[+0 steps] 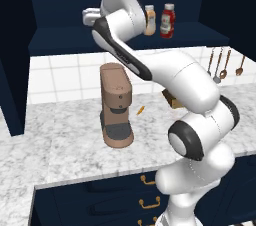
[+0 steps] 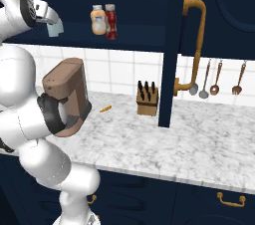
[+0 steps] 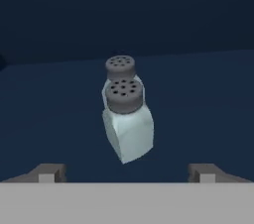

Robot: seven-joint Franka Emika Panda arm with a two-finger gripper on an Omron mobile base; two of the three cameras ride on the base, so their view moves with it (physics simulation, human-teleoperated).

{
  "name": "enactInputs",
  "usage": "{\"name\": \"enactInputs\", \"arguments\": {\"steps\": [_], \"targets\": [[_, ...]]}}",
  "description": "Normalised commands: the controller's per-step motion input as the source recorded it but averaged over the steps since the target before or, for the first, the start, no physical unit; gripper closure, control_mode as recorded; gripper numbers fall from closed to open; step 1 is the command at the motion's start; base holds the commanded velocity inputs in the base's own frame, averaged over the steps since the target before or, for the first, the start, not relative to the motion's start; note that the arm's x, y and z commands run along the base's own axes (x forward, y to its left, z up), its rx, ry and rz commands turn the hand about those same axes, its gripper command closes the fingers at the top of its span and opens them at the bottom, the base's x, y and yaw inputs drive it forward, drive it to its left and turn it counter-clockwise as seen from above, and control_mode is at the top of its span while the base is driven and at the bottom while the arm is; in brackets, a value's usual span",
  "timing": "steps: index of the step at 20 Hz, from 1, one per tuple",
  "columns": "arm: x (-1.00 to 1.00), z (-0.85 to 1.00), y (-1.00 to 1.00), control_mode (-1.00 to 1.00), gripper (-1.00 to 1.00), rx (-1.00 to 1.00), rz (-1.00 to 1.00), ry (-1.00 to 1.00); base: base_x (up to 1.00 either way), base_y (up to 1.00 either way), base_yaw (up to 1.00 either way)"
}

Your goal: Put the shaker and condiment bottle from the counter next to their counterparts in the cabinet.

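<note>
The jaws stand wide, released, either side of the shaker [image 3: 128, 124] on the cabinet [image 1: 60, 40] shelf, directly before its twin [image 3: 120, 67]. A careless withdrawal could clip it, toppling both.

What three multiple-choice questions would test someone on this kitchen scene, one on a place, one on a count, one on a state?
1. Where does the red bottle stand?
A. on the counter
B. on the cabinet shelf beside the orange bottle
C. on the coffee machine

2. How many shakers does the hand view show?
A. one
B. two
C. three

3. How do the tool's fingers stand?
A. apart, clear of the near shaker
B. clamped on a shaker
C. clamped on a bottle

Answers:
1 B, both base views show the two bottles side by side on the shelf.
2 B, a second dark cap peeks from behind the near shaker.
3 A, the fingertips sit wide at either side with the shaker between and beyond them.
</note>
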Motion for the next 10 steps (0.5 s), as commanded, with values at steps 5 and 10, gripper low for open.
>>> {"name": "enactInputs", "arguments": {"steps": [5, 10], "targets": [[-0.84, 0.0, -0.15, -1.0, -1.0, 0.03, 0.0, -0.08, 0.0, 0.0, 0.0], [-0.91, 0.0, -0.19, -1.0, -1.0, 0.02, 0.0, -0.14, 0.0, 0.0, 0.0]]}}
